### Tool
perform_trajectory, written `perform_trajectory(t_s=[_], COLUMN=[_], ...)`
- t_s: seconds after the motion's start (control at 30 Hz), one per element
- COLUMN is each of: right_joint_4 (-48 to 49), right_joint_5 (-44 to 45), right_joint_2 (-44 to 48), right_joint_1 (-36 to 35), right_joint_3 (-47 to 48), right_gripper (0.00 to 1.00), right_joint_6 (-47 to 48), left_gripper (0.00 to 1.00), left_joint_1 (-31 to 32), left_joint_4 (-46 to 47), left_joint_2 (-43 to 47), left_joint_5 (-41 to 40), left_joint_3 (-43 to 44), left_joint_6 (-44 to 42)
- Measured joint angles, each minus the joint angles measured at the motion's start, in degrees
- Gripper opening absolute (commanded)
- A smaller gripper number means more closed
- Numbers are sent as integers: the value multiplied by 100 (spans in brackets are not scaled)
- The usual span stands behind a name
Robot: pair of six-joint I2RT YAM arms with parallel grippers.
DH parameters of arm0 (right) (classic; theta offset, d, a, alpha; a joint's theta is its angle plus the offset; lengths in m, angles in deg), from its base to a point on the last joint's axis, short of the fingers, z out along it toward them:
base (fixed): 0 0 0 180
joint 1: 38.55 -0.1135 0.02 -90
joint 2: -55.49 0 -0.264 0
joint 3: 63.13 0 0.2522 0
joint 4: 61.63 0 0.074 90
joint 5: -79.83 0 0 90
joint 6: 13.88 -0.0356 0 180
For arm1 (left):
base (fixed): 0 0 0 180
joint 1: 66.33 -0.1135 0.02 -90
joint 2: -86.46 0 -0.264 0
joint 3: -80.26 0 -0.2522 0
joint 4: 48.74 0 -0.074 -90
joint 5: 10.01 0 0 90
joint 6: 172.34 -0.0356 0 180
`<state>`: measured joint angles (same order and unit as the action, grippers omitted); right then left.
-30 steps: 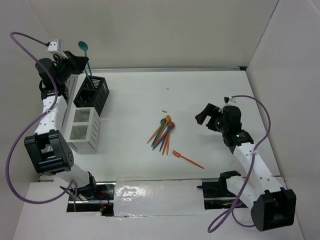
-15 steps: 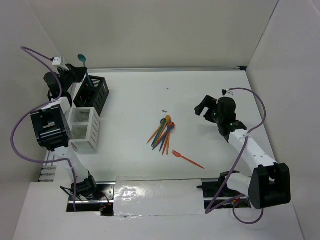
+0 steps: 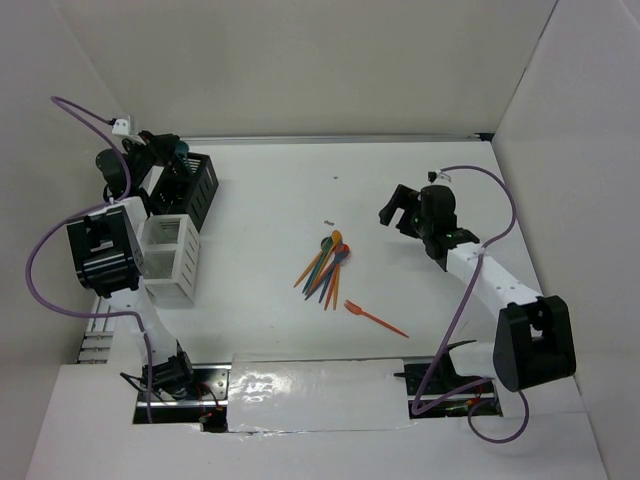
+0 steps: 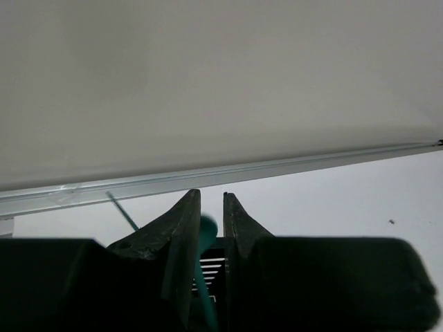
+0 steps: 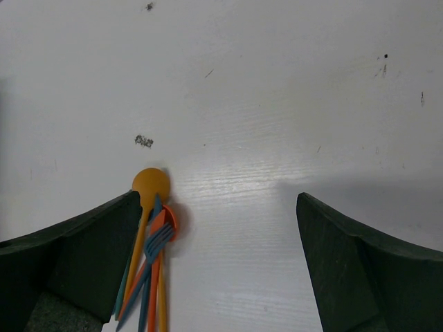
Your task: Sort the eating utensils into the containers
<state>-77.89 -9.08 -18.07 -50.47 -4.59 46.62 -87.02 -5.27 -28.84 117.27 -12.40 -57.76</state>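
My left gripper (image 3: pixel 168 151) is over the black caddy (image 3: pixel 190 190) at the far left, opening around a teal spoon (image 4: pixel 208 225) that hangs down between the jaws toward the caddy's slots (image 4: pixel 210 265). The white caddy (image 3: pixel 168 258) stands just in front of the black one. A pile of orange, teal, blue and yellow utensils (image 3: pixel 326 265) lies mid-table; a single orange fork (image 3: pixel 376 319) lies in front of it to the right. My right gripper (image 3: pixel 392 212) is open and empty, above the table right of the pile. Its wrist view shows a yellow spoon (image 5: pixel 150 184) and a blue fork (image 5: pixel 158 239) by its left finger.
White walls close in the table on the left, back and right. A metal rail (image 4: pixel 208 181) runs along the back edge just behind the black caddy. A small dark speck (image 3: pixel 328 221) lies on the table beyond the pile.
My left gripper has gone down with the teal spoon, which now sits low over the black caddy. My right arm has moved back and a little left.
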Motion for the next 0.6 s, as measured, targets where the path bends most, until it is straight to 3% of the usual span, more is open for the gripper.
perform_trajectory(t_s=[0.17, 0.4, 0.6], right_joint_4=[0, 24, -57], right_joint_5=[131, 136, 155], right_joint_2=[-52, -70, -15], right_joint_1=[-155, -173, -181], right_joint_3=[70, 203, 201], right_gripper=[100, 100, 100], right_joint_6=[116, 256, 258], left_gripper=[37, 51, 57], left_joint_1=[-4, -13, 162], left_joint_4=[17, -361, -2577], left_joint_2=[0, 236, 1349], left_joint_5=[-168, -286, -133], left_joint_3=[-195, -409, 308], left_joint_6=[-4, -103, -986])
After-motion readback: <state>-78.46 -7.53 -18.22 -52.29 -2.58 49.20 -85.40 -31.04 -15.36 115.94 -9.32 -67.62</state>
